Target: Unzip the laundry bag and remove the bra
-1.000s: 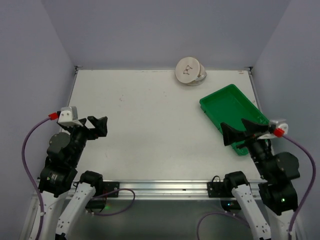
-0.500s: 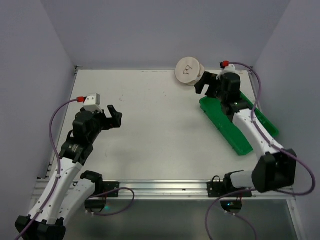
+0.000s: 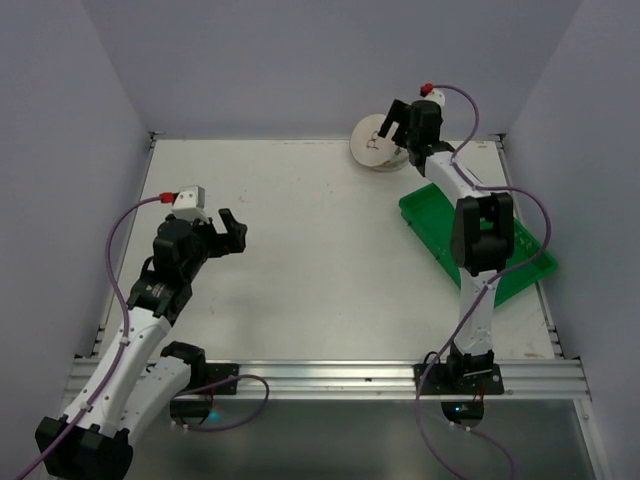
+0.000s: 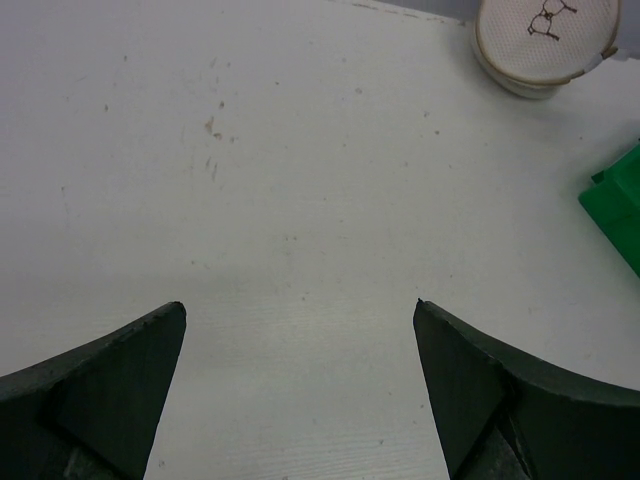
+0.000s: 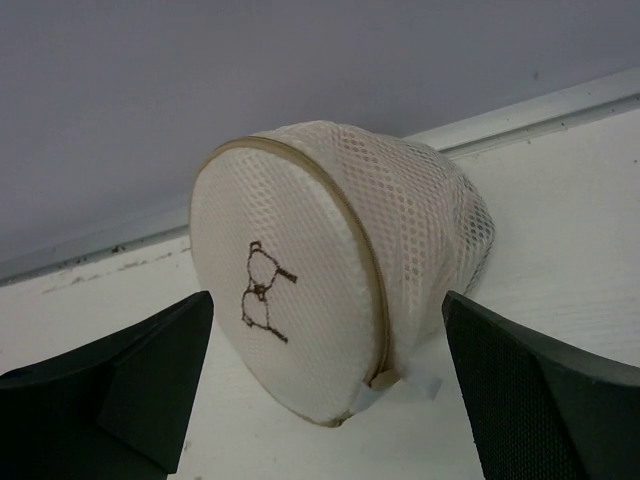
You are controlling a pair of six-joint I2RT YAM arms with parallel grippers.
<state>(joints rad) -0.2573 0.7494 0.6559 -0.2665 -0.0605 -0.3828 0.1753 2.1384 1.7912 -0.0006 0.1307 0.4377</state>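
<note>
Laundry bag (image 3: pixel 376 142): far edge of counter (image 3: pixel 300 220), tipped on its side near the back wall, just beyond green tray (image 3: pixel 452 214). Wrist views: mesh weave, tan rim, zip apparently closed. Right gripper (image 5: pixel 325 296): spread wide, flanking bag, not touching. Left gripper (image 4: pixel 299 304): spread wide over bare counter, well apart from bag. Bra: hidden.

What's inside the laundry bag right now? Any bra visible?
The laundry bag looks zipped shut, its pull tab at the rim. Only its white mesh and the printed outline show; any contents are hidden.
</note>
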